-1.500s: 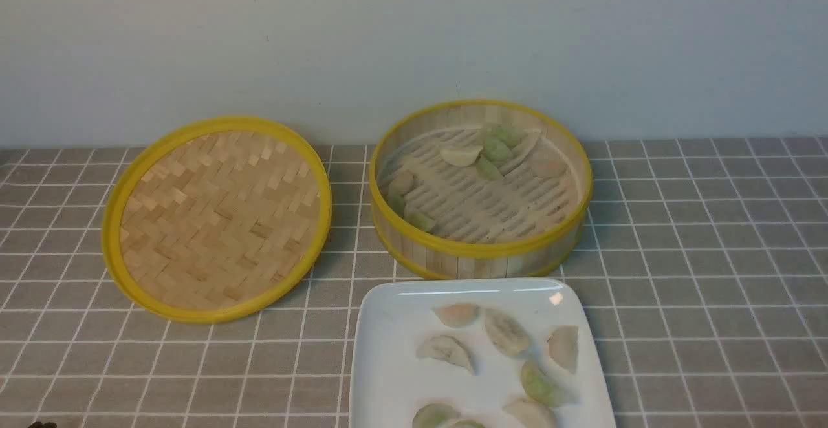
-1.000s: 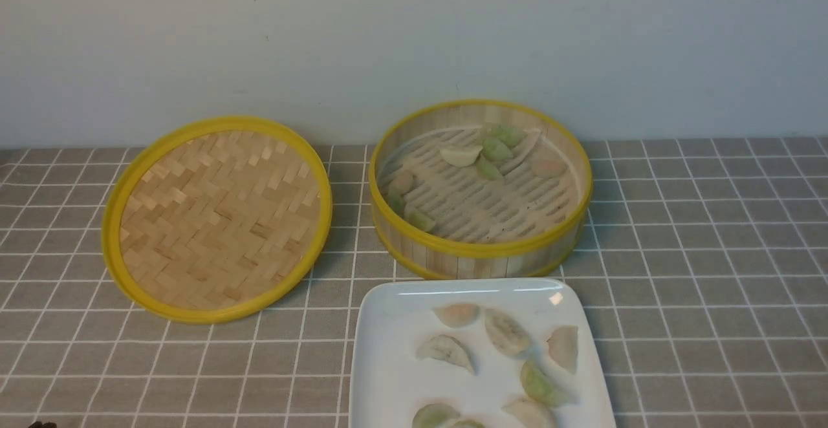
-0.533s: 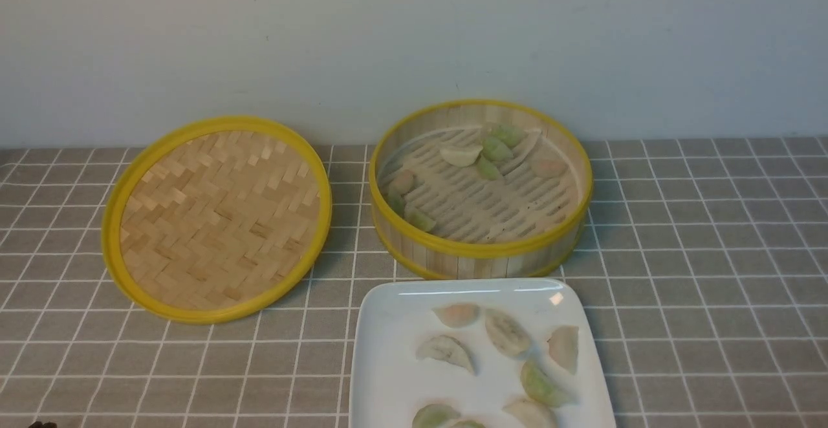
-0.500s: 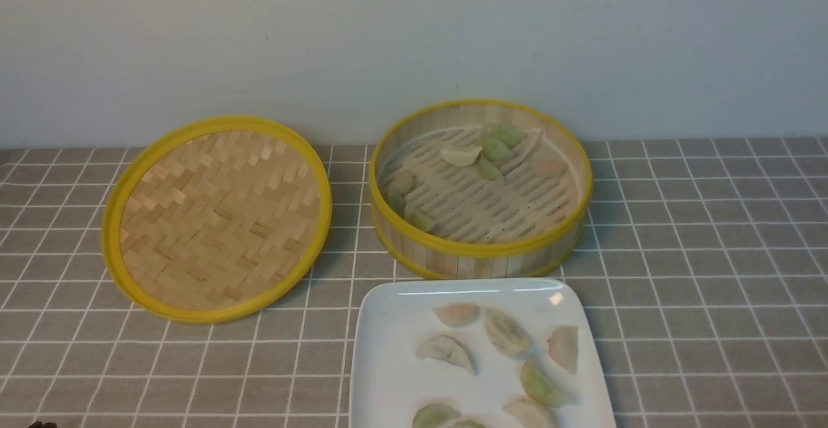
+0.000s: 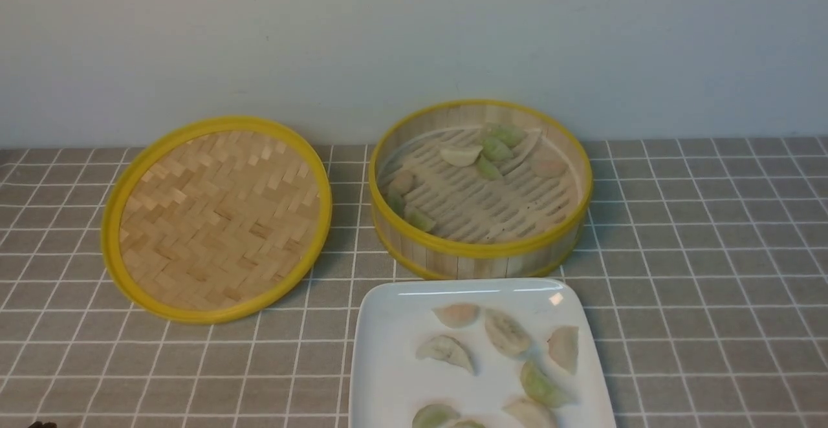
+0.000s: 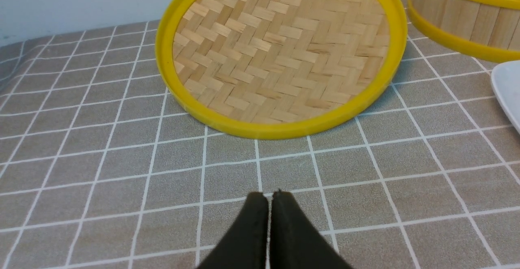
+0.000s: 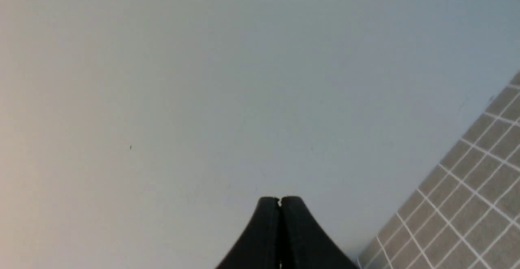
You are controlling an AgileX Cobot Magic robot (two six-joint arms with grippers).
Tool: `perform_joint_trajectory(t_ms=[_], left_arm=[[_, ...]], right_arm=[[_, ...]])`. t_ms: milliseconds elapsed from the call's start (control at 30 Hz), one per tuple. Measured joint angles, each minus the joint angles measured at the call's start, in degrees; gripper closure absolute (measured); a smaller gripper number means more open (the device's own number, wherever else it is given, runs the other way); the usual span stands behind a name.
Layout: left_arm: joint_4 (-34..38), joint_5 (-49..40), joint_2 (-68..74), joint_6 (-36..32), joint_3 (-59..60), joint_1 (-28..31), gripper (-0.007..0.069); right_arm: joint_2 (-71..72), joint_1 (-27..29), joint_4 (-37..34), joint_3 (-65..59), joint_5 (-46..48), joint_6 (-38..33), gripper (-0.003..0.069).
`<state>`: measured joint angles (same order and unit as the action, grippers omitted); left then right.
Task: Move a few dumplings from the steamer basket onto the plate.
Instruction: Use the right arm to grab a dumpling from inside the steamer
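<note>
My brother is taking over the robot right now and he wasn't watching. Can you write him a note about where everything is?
Left gripper: shut, empty, over the tablecloth, facing the lid.
Right gripper: shut, empty, pointing at the wall.
Steamer basket: uncovered, several dumplings inside.
Plate: in front of the basket, at least seven dumplings on it.
Done: a few dumplings are plated.
Left: probably more dumplings to move.
</note>
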<state>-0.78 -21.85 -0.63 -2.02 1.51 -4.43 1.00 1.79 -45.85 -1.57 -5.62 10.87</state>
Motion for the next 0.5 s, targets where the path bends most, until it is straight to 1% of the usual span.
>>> perform_joint_trajectory(t_ms=[133, 200, 300, 333, 433, 500], left_arm=[[0.0, 0.0, 0.0, 0.0, 0.0, 0.0, 0.0629], [0.0, 0.0, 0.0, 0.0, 0.0, 0.0, 0.0629], [0.0, 0.0, 0.0, 0.0, 0.0, 0.0, 0.0629], [0.0, 0.0, 0.0, 0.0, 0.0, 0.0, 0.0629], [0.0, 0.0, 0.0, 0.0, 0.0, 0.0, 0.0629], [0.0, 0.0, 0.0, 0.0, 0.0, 0.0, 0.0629]], right_arm=[[0.0, 0.0, -3.7, 0.0, -8.4, 1.5, 0.0673], [0.0, 0.0, -3.8, 0.3, -8.9, 1.7, 0.0673], [-2.7, 0.0, 3.7, 8.3, -0.7, -1.1, 0.0673], [-5.2, 0.0, 7.2, 12.1, 4.3, -2.9, 0.0673], [-17.0, 0.0, 17.1, 24.7, 17.6, -6.7, 0.0673], [-24.9, 0.0, 20.9, 31.8, 26.8, -9.1, 0.0673]])
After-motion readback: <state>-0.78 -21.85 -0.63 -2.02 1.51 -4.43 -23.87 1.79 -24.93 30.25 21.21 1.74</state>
